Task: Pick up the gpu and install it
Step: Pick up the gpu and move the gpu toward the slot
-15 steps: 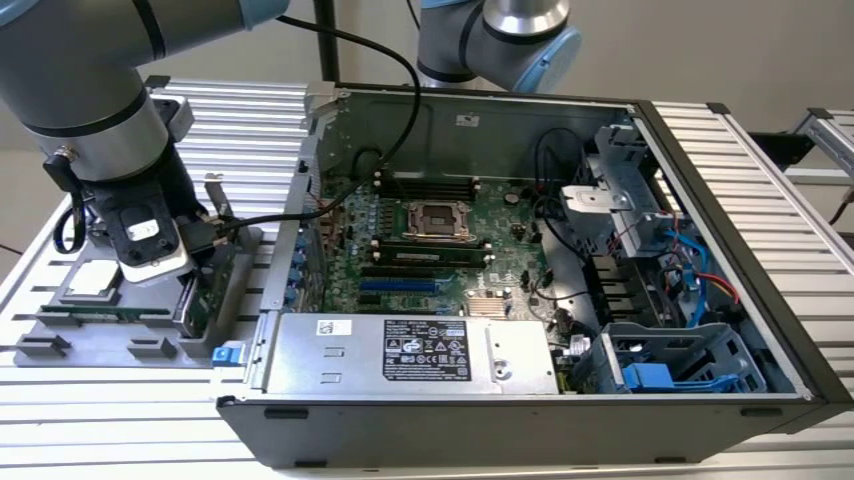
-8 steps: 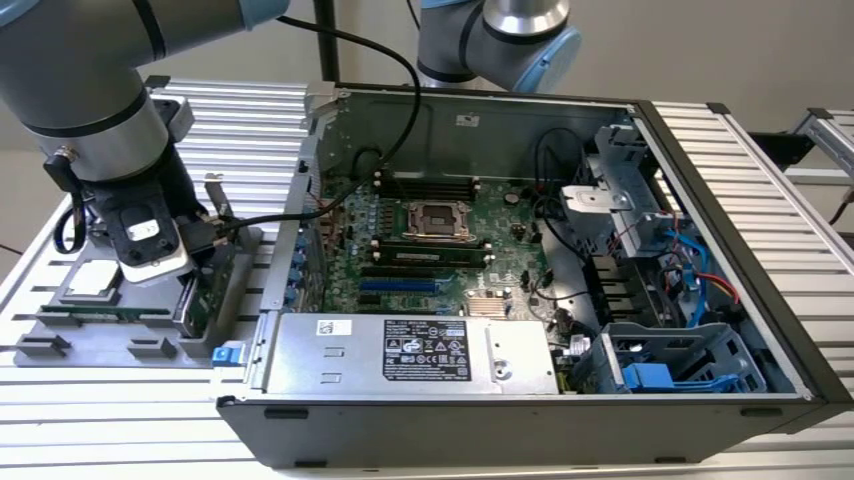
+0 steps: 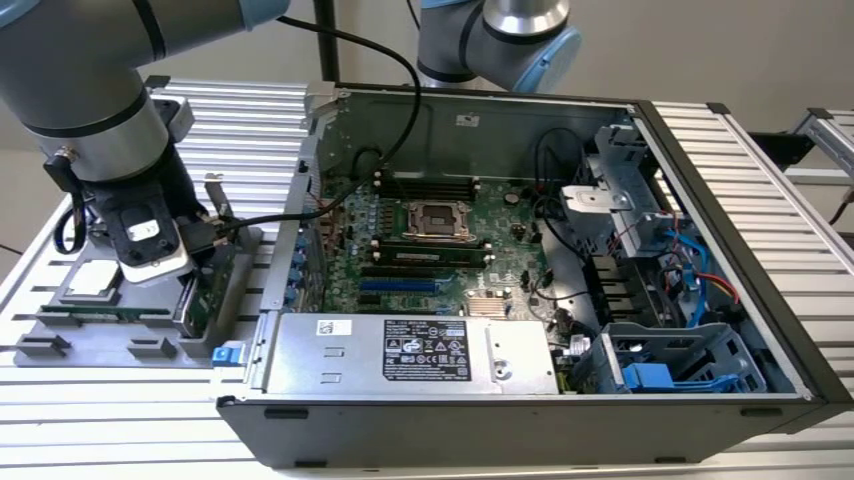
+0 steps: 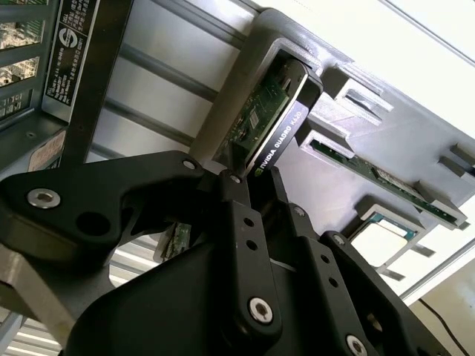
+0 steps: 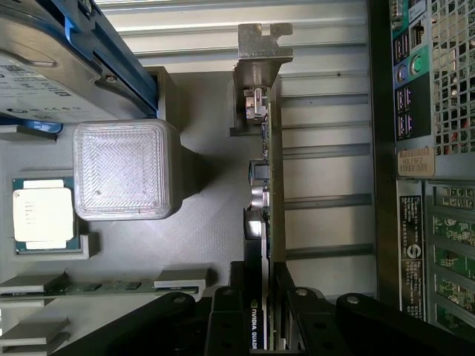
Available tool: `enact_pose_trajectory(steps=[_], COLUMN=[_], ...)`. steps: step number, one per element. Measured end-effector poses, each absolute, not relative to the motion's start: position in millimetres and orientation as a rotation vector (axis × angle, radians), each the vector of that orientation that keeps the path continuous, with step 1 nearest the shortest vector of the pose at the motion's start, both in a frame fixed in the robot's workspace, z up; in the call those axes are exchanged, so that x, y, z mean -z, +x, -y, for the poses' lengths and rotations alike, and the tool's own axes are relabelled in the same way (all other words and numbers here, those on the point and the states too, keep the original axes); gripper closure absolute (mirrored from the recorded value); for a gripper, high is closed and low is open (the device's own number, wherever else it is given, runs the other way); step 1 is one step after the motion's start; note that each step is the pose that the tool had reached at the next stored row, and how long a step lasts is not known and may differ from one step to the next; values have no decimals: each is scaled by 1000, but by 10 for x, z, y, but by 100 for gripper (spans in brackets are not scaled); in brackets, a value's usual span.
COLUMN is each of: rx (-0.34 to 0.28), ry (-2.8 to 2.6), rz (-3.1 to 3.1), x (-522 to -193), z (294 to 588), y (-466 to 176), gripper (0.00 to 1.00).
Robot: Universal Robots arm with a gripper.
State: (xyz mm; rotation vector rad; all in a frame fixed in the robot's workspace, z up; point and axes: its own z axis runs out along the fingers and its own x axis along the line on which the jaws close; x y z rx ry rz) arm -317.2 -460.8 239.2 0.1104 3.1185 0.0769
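The gpu (image 5: pixel 272 170) stands on edge in a slot of the grey parts tray (image 5: pixel 200 245), its silver end bracket (image 5: pixel 261 52) at the far end. Its green board and black cooler edge also show in the second wrist view (image 4: pixel 276 122). In both wrist views my gripper (image 5: pixel 266 311) straddles the card, one black finger (image 5: pixel 226 315) on the cooler side and the other against the board side, pressed to it. In the exterior view the gripper (image 3: pixel 198 268) hangs low over the tray at the left, with the gpu (image 3: pixel 195 298) below it, still seated in the holder.
The open computer case (image 3: pixel 534 110) lies to the exterior view's right of the tray, with the motherboard (image 3: pixel 427 240) and a blue slot (image 3: pixel 400 287) inside. On the tray are a processor chip (image 5: pixel 42 215), a memory stick (image 5: pixel 96 285), a hard drive in a blue frame (image 5: pixel 44 52) and a pale ribbed block (image 5: pixel 122 170).
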Motion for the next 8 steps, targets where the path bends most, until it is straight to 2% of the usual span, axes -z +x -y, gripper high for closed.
enact_pose_trajectory(steps=[8], rx=[-77], ry=[111], rz=[-3118], x=[-2435], z=[4608], y=[-3172], gripper=[100])
